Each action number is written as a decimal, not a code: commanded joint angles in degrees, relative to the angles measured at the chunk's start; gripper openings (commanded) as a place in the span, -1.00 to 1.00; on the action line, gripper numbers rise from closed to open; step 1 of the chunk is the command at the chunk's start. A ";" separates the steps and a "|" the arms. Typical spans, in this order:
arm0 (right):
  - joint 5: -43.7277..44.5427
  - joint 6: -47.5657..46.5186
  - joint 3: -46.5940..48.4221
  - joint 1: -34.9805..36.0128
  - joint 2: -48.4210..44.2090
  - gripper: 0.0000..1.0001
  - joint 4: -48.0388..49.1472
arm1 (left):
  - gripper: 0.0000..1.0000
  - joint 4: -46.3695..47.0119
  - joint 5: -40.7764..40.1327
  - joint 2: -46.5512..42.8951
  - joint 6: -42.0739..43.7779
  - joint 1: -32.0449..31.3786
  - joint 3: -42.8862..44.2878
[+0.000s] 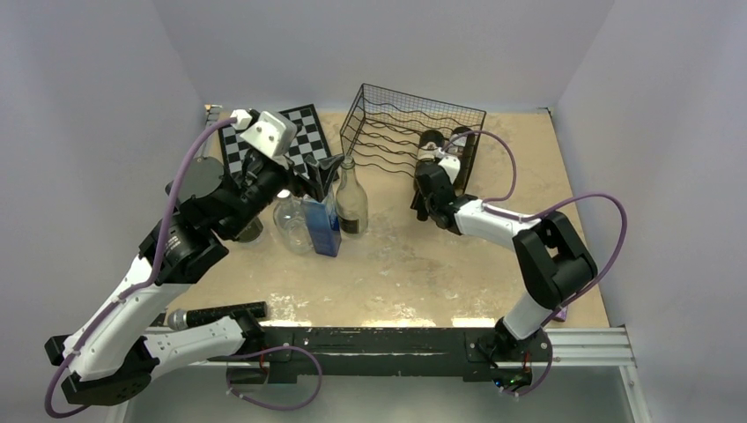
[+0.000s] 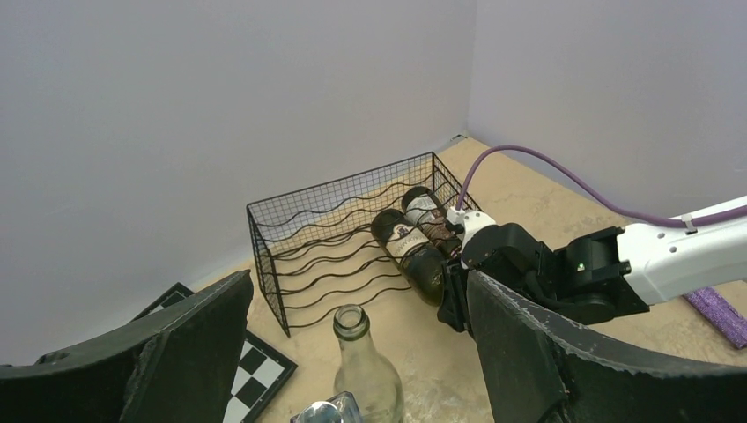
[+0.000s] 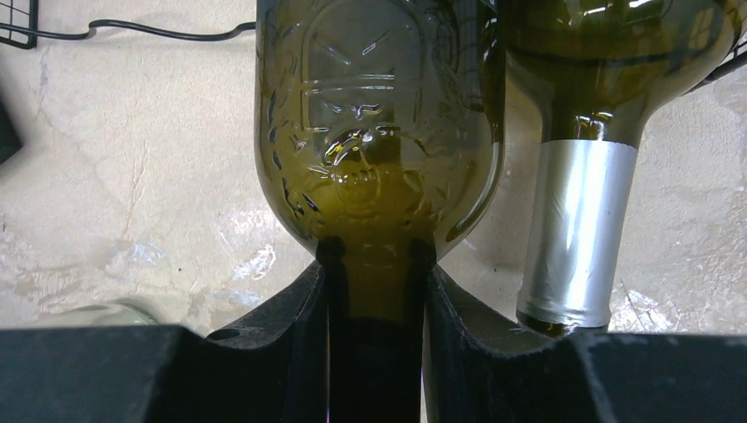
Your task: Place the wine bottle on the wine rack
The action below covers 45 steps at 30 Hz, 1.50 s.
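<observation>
Tabletop [image 1: 414,264] is bearing the wine rack [image 1: 388,123] toward its far edge, its open front facing the arms so bottles can slide in base first. The wine bottle [image 2: 410,251] is lying in the rack's right end, just beside a foil-necked bottle [image 3: 581,220], neck sticking out. The right gripper [image 3: 377,291] is clamping that neck, probably steadying it until the wires cradle it. The left gripper [image 1: 324,172] is hanging wide open over clear bottles [image 1: 351,198], holding nothing.
</observation>
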 commanded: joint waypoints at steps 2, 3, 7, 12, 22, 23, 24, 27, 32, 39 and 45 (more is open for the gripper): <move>5.73 2.23 6.33 -0.79 -0.31 -1.00 2.71 | 0.88 0.99 0.13 -0.70 -0.79 0.19 -0.39; 5.68 2.28 6.79 -0.85 0.20 -1.00 2.05 | 0.89 0.92 0.26 -0.71 -0.87 0.21 -0.24; 5.47 0.74 9.28 -0.81 1.72 -1.00 -0.35 | 0.89 0.67 0.65 -0.69 -1.14 0.22 -0.06; 5.39 -3.49 13.06 -0.79 2.86 -1.00 -4.63 | 0.89 0.31 0.94 -0.73 -1.31 0.22 0.15; 8.67 -9.88 30.21 -0.80 11.38 -1.00 -24.23 | 0.89 0.20 1.03 -0.80 -1.25 0.22 0.50; 9.53 -10.33 32.97 -0.82 12.74 -1.00 -27.27 | 0.89 0.14 1.02 -0.80 -1.23 0.22 0.55; 10.17 -10.74 35.61 -0.79 14.23 -1.00 -30.06 | 0.89 0.16 1.02 -0.76 -1.15 0.25 0.65; 13.40 -13.08 40.74 -0.26 17.28 -1.00 -34.56 | 0.89 0.16 1.02 -0.80 -1.02 0.22 0.81; 20.26 -15.36 45.05 1.74 21.92 -1.00 -41.50 | 0.89 0.20 0.70 -0.97 -0.71 0.22 0.82; 20.16 -8.26 51.34 2.27 28.14 -0.99 -55.29 | 0.89 0.30 0.92 -0.69 -0.71 0.23 0.66; 14.15 -9.06 49.25 2.09 27.14 -0.20 -53.10 | 0.89 -0.15 1.31 -0.18 -0.74 0.19 1.04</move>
